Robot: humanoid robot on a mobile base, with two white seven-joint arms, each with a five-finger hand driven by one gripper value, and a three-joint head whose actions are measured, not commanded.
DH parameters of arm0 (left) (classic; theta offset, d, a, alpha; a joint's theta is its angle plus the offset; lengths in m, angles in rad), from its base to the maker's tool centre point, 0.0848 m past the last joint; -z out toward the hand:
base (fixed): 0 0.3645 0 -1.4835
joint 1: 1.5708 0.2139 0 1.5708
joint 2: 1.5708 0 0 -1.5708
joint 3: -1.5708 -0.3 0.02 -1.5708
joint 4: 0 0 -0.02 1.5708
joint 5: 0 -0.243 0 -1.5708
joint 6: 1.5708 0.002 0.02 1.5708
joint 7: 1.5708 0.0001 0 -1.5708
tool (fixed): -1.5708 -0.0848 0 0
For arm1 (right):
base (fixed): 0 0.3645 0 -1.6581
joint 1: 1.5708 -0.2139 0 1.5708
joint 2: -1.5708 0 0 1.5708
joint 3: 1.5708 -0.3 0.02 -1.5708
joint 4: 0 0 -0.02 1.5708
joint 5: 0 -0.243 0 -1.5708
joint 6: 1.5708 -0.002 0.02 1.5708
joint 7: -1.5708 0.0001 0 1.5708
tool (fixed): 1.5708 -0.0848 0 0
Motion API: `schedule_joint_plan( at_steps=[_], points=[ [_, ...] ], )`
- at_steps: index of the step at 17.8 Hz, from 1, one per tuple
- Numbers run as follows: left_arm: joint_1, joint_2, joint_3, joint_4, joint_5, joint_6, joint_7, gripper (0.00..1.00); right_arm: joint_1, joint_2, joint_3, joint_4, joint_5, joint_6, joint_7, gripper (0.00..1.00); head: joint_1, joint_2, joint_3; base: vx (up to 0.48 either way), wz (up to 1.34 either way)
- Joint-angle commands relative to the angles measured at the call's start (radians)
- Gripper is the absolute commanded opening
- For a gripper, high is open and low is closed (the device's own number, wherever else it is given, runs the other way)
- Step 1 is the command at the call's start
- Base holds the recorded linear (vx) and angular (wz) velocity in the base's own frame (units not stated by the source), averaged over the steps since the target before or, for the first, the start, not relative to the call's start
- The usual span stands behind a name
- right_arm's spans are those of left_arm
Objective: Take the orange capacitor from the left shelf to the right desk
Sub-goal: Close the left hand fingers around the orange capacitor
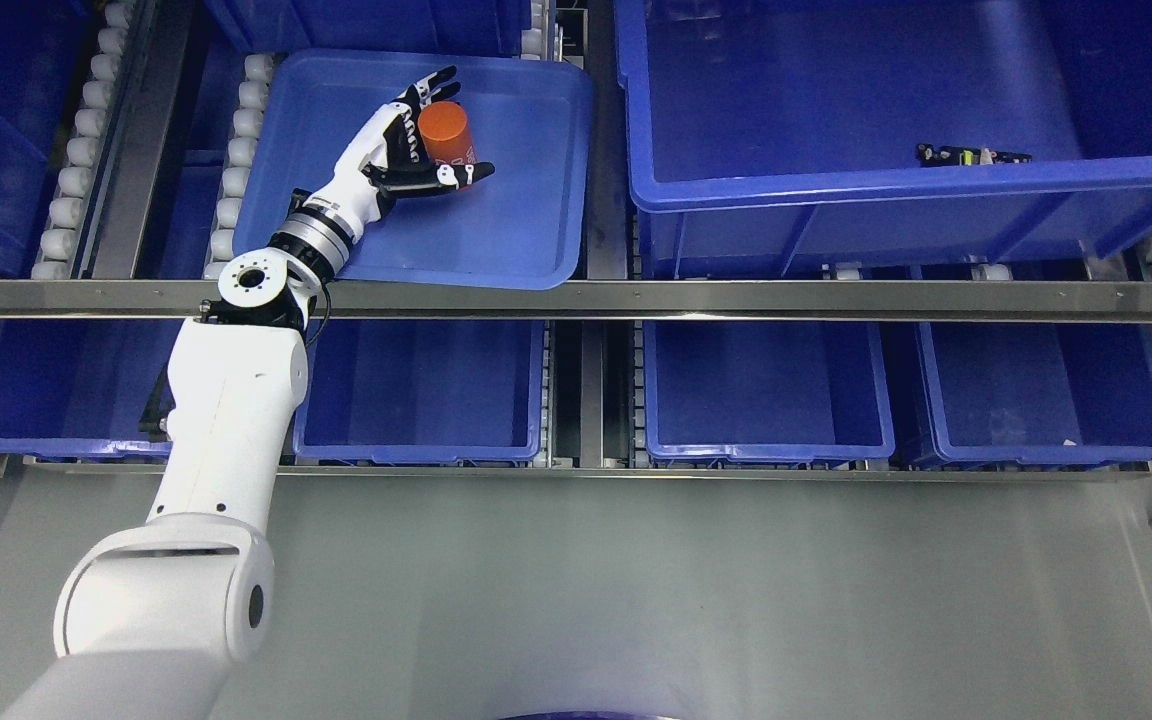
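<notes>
The orange capacitor (444, 132), a stubby cylinder, sits in the shallow blue tray (526, 215) on the upper shelf level, towards the tray's back, just right of its middle, with some dark print showing low on its side. The left hand (414, 140) is cupped around it: the black fingers (433, 85) reach up along its left and far side while the thumb (451, 176) lies across just below it, touching or very nearly so; whether the capacitor is lifted off the tray floor I cannot tell. The white left arm (226, 400) rises from the lower left, crossing over the metal shelf rail (736, 298) that runs the full width. To the right of the tray stands a large deep blue bin (836, 185) with a small dark part with a yellow-green spot (971, 155) lying near its right side. Under the rail a row of smaller blue bins (766, 440) lines the lower level, and white rollers (71, 180) run along the shelf's left side. A grey floor (636, 590) spreads out below the shelf.
</notes>
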Motion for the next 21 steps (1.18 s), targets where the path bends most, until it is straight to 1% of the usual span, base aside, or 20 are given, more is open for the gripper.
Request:
schedule_joint_plan(
  at_steps=[1,6,12,13,18,21],
  points=[
    [0.006,-0.018,-0.004,-0.069,-0.012,-0.01,-0.005,0.94,0.021,-0.017,-0.011,-0.017,0.006,0.001,0.001,1.0,0.0,0.0,0.0,0.0,0.0],
    [0.008,-0.018,-0.004,-0.069,-0.014,-0.01,-0.026,0.93,0.023,-0.017,-0.011,-0.017,0.006,0.001,0.001,1.0,0.0,0.0,0.0,0.0,0.0],
    [0.009,-0.018,0.007,-0.068,-0.015,-0.01,-0.022,0.76,0.023,-0.017,-0.011,-0.017,0.006,0.001,0.001,1.0,0.0,0.0,0.0,-0.001,0.0],
    [0.012,-0.017,0.005,-0.066,-0.015,-0.01,-0.022,0.74,0.023,-0.017,-0.011,-0.017,0.006,0.001,0.001,1.0,0.0,0.0,0.0,0.0,0.0],
    [0.035,-0.017,0.002,-0.064,-0.017,-0.01,-0.022,0.73,0.023,-0.017,-0.011,-0.017,0.006,0.001,0.001,1.0,0.0,0.0,0.0,0.0,0.0],
    [0.035,-0.017,0.008,-0.061,-0.015,-0.008,-0.023,0.65,0.023,-0.017,-0.011,-0.017,0.006,0.001,0.001,1.0,0.0,0.0,0.0,0.0,0.0]
  ],
)
